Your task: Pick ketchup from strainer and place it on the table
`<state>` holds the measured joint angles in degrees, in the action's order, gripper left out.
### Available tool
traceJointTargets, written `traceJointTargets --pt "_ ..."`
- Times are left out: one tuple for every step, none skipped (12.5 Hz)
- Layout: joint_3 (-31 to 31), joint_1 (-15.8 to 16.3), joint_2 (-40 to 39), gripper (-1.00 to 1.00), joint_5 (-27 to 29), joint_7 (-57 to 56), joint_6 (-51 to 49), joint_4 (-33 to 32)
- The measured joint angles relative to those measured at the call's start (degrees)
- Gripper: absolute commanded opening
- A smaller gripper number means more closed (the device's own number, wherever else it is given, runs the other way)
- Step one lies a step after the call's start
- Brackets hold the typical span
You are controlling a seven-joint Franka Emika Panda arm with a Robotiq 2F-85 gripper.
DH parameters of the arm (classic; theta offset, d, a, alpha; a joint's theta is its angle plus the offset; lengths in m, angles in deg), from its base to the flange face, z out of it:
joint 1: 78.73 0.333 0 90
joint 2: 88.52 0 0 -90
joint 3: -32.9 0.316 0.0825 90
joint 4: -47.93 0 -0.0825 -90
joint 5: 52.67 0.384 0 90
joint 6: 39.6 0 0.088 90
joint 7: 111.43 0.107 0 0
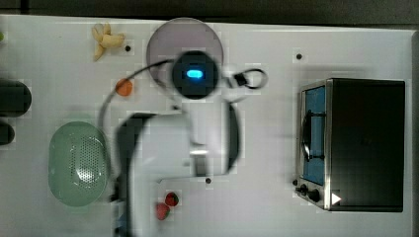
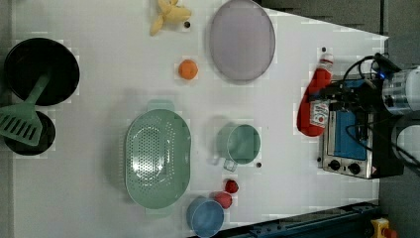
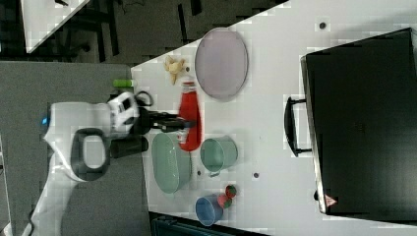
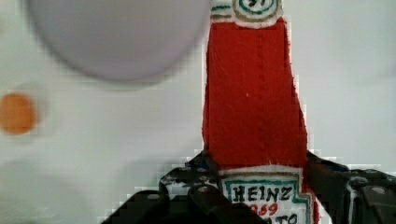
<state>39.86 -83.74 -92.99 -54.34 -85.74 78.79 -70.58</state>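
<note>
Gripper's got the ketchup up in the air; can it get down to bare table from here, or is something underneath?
Probably yes. The gripper holds the ketchup clear of the strainer; the wrist view shows bare table beside the plate.

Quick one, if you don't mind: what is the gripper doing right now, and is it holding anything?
Gripper: closed on the ketchup, gripping it at the label; the bottle is held in the air, out of the strainer.

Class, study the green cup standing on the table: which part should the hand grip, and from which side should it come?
Grip the green cup by its rim wall, coming from above. It stands upright with its mouth open upward, so one finger could probably slip inside and one outside. Its small handle looks too slight for a sure hold.
</note>
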Motion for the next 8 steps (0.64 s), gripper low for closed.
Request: traceJointTargets --pt "-1.55 -0.89 -0.02 0.18 0.03 -1.06 0.03 -1.34" --pt "-2.85 -1.54 0.02 0.18 0.09 -1.96 0.56 -3.13" --pt "-3.75 -2.00 -0.01 0.18 -0.17 -2.20 2.83 -5.48" --pt "-4.57 -2.10 -0.06 0.18 -0.21 -2.21 6.71 -8.06" --pt "-4.99 -2.04 -0.08 0.18 0.04 -2.36 10.30 -10.41" --pt "-5.06 -2.04 -0.26 0.18 0.17 -2.63 13.79 -12.65" --pt "-5.01 -1.83 -0.58 0.18 0.14 -2.76 16.20 -14.77" --pt "-4.93 -1.40 -1.16 0.18 0.14 -2.87 18.13 -16.67"
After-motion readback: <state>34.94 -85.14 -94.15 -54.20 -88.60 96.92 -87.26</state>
